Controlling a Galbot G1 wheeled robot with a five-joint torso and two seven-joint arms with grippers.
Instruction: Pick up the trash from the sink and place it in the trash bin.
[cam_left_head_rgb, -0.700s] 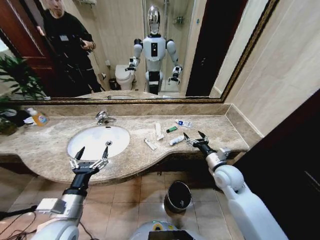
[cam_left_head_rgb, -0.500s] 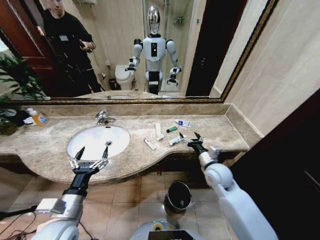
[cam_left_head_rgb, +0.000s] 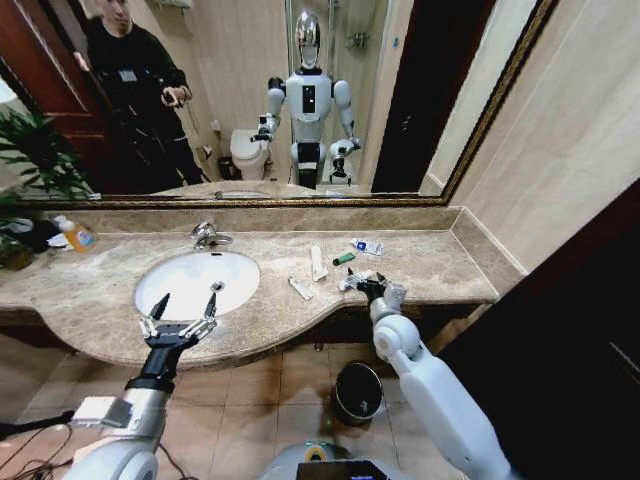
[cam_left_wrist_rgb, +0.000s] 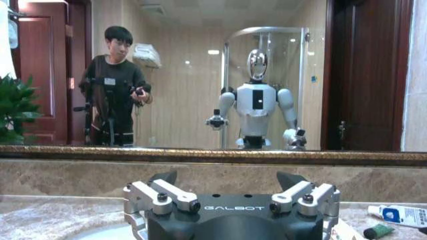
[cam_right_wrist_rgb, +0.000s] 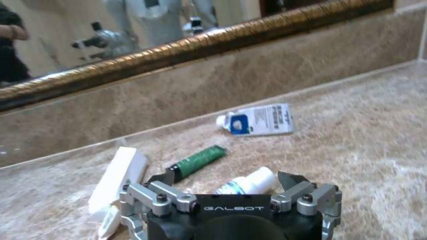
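My right claw (cam_right_wrist_rgb: 230, 181) hides the lower half of the small white bottle (cam_right_wrist_rgb: 248, 184) between its open fingers, so I cannot tell whether they touch it. That bottle still shows beside my claw's fingers in the head view. The long white packet (cam_right_wrist_rgb: 120, 178) beside it is partly behind my claw body. From my left wrist, my left claw (cam_left_wrist_rgb: 229, 181) blocks most of the sink (cam_left_wrist_rgb: 100, 232), and the white tube with blue print (cam_left_wrist_rgb: 402, 215) and the green piece (cam_left_wrist_rgb: 378, 230) run off the picture's edge. The tube's print is too small to read.
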